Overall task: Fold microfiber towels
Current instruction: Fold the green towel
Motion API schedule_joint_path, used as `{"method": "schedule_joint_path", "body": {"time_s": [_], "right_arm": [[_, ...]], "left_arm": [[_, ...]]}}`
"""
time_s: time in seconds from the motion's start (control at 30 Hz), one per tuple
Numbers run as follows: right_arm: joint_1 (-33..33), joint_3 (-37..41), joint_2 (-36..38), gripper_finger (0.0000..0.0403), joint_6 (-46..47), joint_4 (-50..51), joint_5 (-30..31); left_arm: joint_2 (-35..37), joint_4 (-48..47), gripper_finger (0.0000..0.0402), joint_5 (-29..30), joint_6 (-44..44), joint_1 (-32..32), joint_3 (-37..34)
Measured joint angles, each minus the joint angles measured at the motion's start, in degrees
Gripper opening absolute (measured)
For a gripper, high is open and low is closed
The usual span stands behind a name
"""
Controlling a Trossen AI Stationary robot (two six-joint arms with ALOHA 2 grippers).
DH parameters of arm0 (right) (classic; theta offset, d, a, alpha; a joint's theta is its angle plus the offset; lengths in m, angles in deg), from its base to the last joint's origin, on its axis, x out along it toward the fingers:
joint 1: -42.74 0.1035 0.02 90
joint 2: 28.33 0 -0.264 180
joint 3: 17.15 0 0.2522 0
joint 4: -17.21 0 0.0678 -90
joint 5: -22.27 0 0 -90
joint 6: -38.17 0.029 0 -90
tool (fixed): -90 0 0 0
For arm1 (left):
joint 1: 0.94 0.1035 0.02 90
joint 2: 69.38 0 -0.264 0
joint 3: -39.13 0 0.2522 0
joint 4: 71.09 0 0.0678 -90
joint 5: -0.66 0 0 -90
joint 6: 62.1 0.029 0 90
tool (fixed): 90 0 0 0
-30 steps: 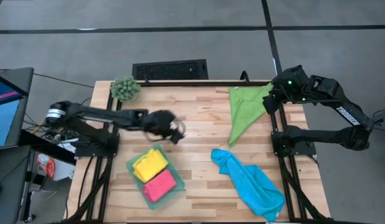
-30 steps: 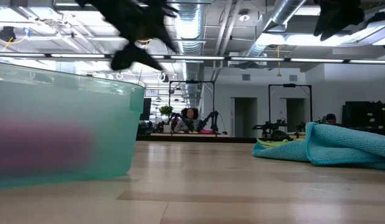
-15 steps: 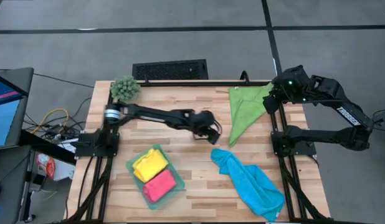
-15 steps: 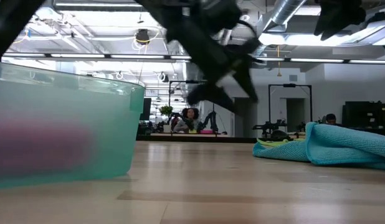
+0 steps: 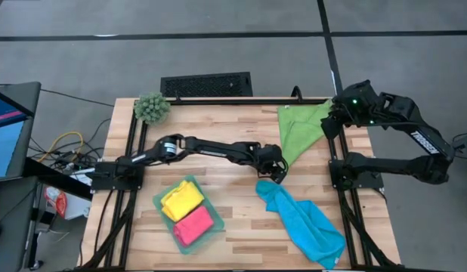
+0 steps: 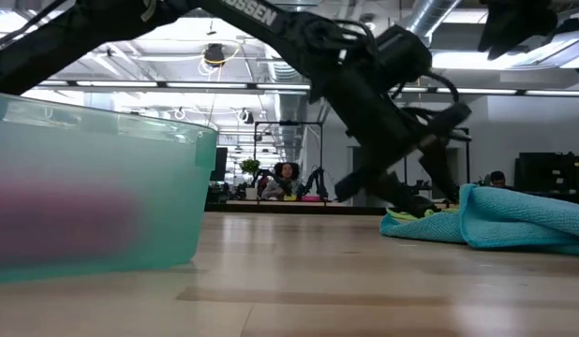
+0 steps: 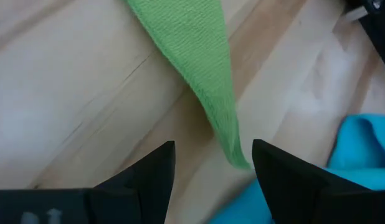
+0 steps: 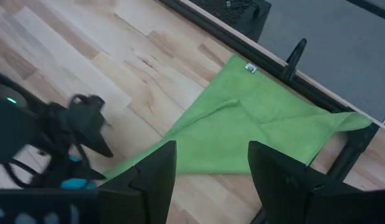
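A leaf-green towel [image 5: 300, 130] lies spread at the table's far right and tapers to a narrow near tip [image 7: 225, 130]. A bright blue towel [image 5: 303, 221] lies crumpled at the near right. A yellow towel [image 5: 180, 200] and a pink towel [image 5: 194, 225] lie folded in the teal tray [image 5: 159, 198]. My left gripper [image 5: 276, 172] reaches across the table, low and open, one finger on each side of the green tip [image 7: 233, 152], not touching it. My right gripper [image 5: 327, 126] hangs open high above the green towel's far right part [image 8: 261, 127].
A spiky green plant ball [image 5: 151, 108] sits at the far left corner. The tray's wall [image 6: 93, 187] fills the left of the low view. Bare wood lies between the tray and the green towel. The blue towel's upper end [image 7: 361, 140] lies just beside my left fingers.
My left gripper has swept from above the table's left middle toward the right edge and down, ending low over the green towel's near tip, its fingers still apart. The towels have not moved.
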Motion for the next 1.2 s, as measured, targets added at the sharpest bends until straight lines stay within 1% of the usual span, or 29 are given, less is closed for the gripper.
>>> {"method": "schedule_joint_path", "body": {"time_s": [0.1, 0.2, 0.27, 0.37, 0.5, 0.67, 0.73, 0.8, 0.9, 1.0, 1.1, 1.2], "right_arm": [[0.00, 0.00, 0.97, 0.0223, 0.39, 0.01, -0.03], [0.01, 0.00, 2.23, 0.0223, 0.43, -0.05, -0.03], [0.00, 0.00, 2.98, 0.0223, 0.48, -0.05, -0.03], [0.00, 0.00, 4.12, 0.0223, 1.07, -0.06, -0.01], [0.00, 0.00, 5.71, 0.0223, 1.87, -0.12, 0.01], [0.00, 0.00, 7.50, 0.0223, 1.96, -0.13, 0.01], [0.00, 0.00, 7.78, 0.0223, 1.96, -0.29, 0.01], [0.00, 0.00, 7.75, 0.0223, 1.97, -0.37, 0.01], [0.00, 0.00, 7.54, 0.0223, 1.95, -1.20, -0.03], [0.02, 0.00, 6.77, 0.0223, 1.56, -3.63, -0.64], [0.02, 0.00, 4.99, 0.0223, -0.61, -5.82, -1.43], [0.04, 0.00, 2.08, 0.0223, -3.75, -7.74, -1.75]], "left_arm": [[-0.77, 0.49, 0.0206, 0.14, -0.13, -0.06, 0.24], [-1.00, 3.17, 0.0206, 0.81, -0.39, -0.22, -0.28], [-1.55, 4.07, 0.0205, -0.21, -0.58, -0.24, -0.43], [-2.23, 6.95, 0.0190, -1.04, -1.11, -0.49, -0.31], [-3.21, 7.22, 0.0141, -3.19, -1.63, -0.49, 0.18], [-4.20, 7.87, 0.0057, -4.73, -1.54, -0.45, 0.24], [-4.23, 7.59, 0.0022, -6.35, -0.77, -0.12, 0.23], [-4.02, 6.51, 0.0007, -8.03, -0.06, 0.34, 0.22], [-2.31, 0.87, 0.0005, -9.19, 2.45, 0.65, 0.11], [1.14, -7.95, 0.0002, -8.37, 9.43, 0.66, 0.00], [5.47, -18.57, 0.0002, -4.82, 17.94, 0.45, 0.06], [8.23, -28.22, 0.0002, -0.99, 25.04, -0.06, 0.11]]}}
